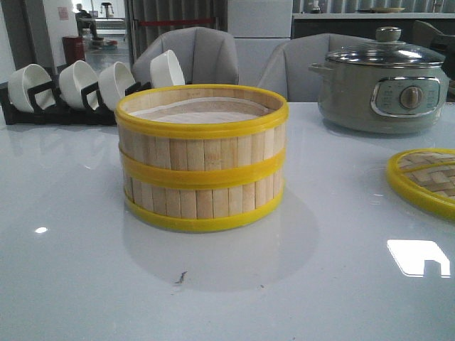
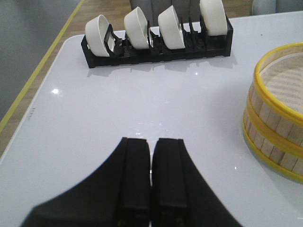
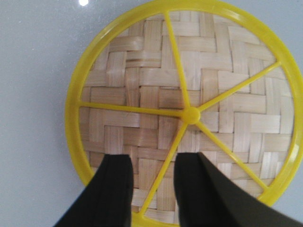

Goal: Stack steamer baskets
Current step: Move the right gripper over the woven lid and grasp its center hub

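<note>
Front view gives us two steamer baskets (image 1: 202, 158) stacked mid-desk (image 1: 85, 284): pale slat walls, yellow rims, white liner. Our left pincer (image 2: 151, 177) is closed and empty; our right pincer (image 3: 152, 189) hangs parted above the woven lid (image 3: 142, 94).

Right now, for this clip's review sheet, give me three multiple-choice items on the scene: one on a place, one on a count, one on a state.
1. Where does the woven lid lie in the front view?
A. on the baskets
B. flat on the table, right of the baskets
C. on the pot

2. How many white bowls stand in the black rack?
A. two
B. four
C. six

3. How do the steamer baskets stand?
A. side by side
B. one on the other
C. one tipped over

Answers: B, its rim rests on the table at right. B, four show in the left wrist view. B, yellow rims meet mid-height.
</note>
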You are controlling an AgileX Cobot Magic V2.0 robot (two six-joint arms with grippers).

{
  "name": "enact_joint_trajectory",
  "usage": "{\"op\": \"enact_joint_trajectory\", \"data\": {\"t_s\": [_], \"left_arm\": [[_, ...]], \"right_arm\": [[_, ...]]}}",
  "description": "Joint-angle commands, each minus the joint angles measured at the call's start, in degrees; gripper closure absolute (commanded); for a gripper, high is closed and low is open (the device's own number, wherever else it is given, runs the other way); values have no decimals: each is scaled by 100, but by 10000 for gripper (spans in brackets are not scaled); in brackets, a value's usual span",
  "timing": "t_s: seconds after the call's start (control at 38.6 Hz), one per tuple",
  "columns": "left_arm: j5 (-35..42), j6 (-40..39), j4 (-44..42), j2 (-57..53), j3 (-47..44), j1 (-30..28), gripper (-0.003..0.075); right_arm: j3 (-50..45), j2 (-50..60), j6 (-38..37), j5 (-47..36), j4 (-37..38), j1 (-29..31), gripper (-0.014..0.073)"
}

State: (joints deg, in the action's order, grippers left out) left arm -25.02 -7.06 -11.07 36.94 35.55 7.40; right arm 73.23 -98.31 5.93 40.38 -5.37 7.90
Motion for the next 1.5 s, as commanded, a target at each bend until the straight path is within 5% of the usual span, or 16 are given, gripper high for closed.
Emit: {"op": "enact_joint_trajectory", "data": {"t_s": [0.0, 1.48], "left_arm": [[498, -44, -37, -7, 164, 5, 633], [498, -44, -37, -7, 164, 5, 633]], "right_arm": [[215, 212, -45, -259, 75, 118, 193], [899, -895, -85, -180, 75, 262, 225]]}}
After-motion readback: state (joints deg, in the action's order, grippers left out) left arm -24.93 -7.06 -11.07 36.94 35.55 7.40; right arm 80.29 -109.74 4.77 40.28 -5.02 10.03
